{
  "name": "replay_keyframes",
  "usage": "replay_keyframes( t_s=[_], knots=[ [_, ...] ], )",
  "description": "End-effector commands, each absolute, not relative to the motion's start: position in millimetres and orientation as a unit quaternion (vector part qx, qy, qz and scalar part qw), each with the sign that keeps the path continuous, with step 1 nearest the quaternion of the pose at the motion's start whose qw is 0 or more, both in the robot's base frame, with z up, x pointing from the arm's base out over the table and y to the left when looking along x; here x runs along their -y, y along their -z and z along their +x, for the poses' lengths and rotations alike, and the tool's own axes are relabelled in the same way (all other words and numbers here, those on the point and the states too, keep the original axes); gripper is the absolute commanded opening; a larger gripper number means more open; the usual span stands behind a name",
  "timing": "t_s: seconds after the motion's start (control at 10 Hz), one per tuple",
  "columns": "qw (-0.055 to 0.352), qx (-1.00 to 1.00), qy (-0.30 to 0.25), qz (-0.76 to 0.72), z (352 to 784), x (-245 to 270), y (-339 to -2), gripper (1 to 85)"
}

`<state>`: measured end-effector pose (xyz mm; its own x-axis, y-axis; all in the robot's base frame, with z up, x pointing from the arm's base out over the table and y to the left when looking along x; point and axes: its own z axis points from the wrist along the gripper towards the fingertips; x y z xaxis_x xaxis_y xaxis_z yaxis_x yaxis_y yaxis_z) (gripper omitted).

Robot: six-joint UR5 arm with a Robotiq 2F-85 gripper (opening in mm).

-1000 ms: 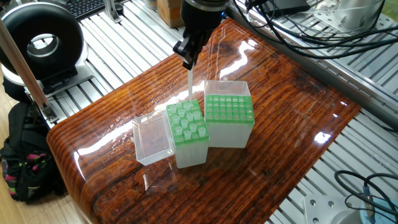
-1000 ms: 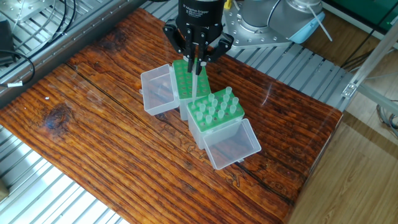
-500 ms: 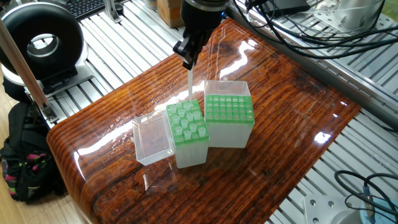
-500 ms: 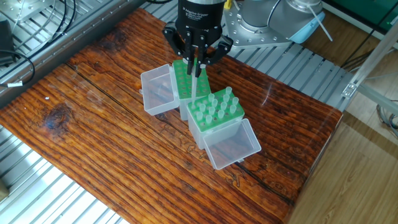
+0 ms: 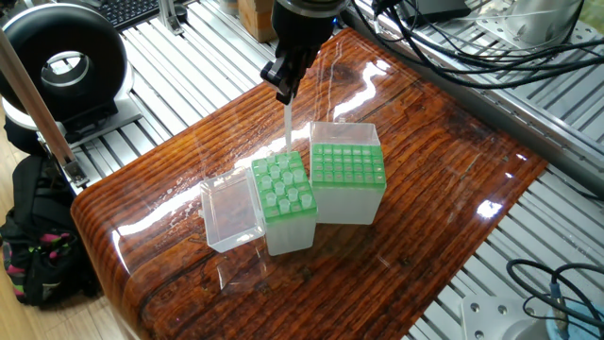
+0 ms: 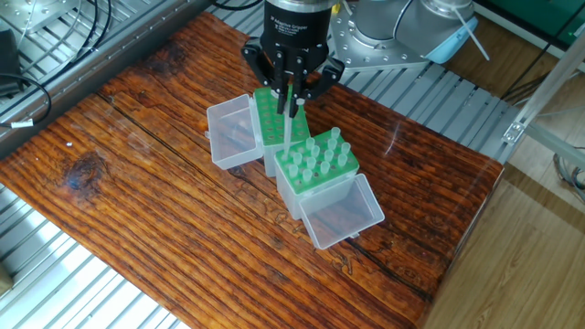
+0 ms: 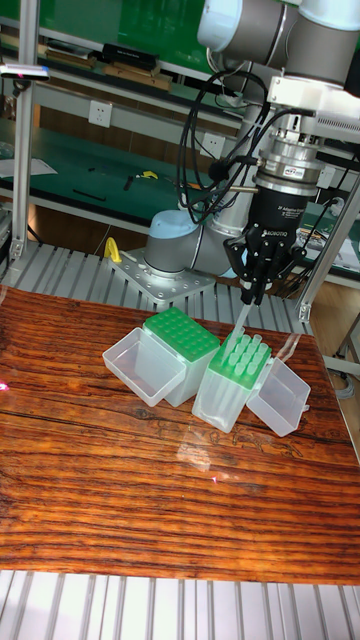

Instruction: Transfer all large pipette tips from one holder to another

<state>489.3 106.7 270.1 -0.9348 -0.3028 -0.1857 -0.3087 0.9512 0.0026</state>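
On the glossy, grained wooden table [image 6: 119, 196], the black two-finger gripper [image 6: 291, 94] had its jaws closed on one translucent whitish conical pipette tip [image 6: 287, 128], held upright with its lower end at a corner of the filled green grid rack [image 6: 320, 178] beside the empty green rack [image 5: 347, 165].

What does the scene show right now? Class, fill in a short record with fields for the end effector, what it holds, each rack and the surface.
end effector: shut on one translucent whitish plastic pipette tip, end effector above the racks
held tip: hanging upright, its lower end at a corner of the full rack
full rack: green grid rack with many tips standing in it
other rack: green grid rack with empty holes
lids: clear, hinged open
surface: dark wooden table
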Motion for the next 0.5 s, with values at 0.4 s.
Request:
replay_keyframes(
  t_s=[0.4],
  knots=[
    [0.093,-0.982,-0.017,-0.161,489.0,-103.8,-266.0,8.7]
  ],
)
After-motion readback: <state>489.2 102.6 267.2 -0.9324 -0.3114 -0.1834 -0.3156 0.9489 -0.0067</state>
